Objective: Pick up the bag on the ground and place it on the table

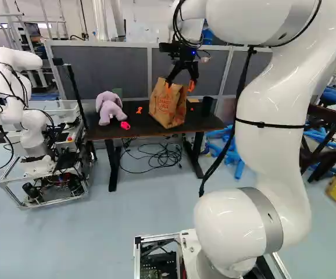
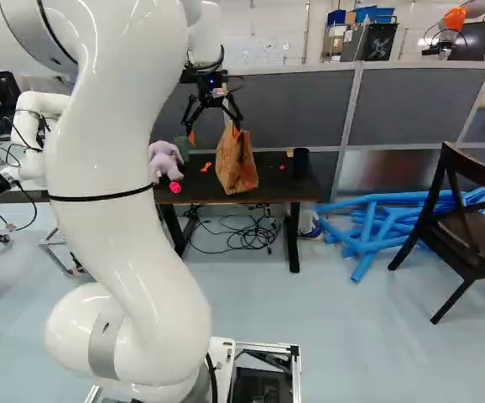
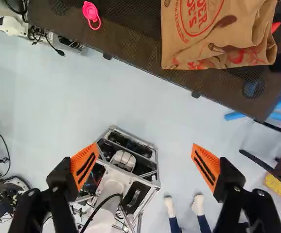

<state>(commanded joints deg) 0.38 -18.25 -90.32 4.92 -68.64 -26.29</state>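
Note:
Above the table my gripper [image 2: 214,134] hangs open, its two fingers spread wide. The brown paper bag [image 2: 236,166] is on the dark table [image 2: 268,190], near the front edge and slightly tilted in the left base view. In the wrist view the gripper [image 3: 145,165] has nothing between its orange pads, and the bag [image 3: 216,34] is off ahead of the fingers, apart from them. One fingertip overlaps the bag's top in the right base view; I cannot tell from that view whether they touch.
A lilac plush toy [image 1: 110,107] and a pink item [image 1: 125,125] are left of the bag; a black cup [image 2: 300,162] is right of it. Cables [image 1: 162,156] lie beneath the table, blue tubes [image 2: 368,227] and a chair [image 2: 469,227] to the right. Another robot [image 1: 25,110] stands left.

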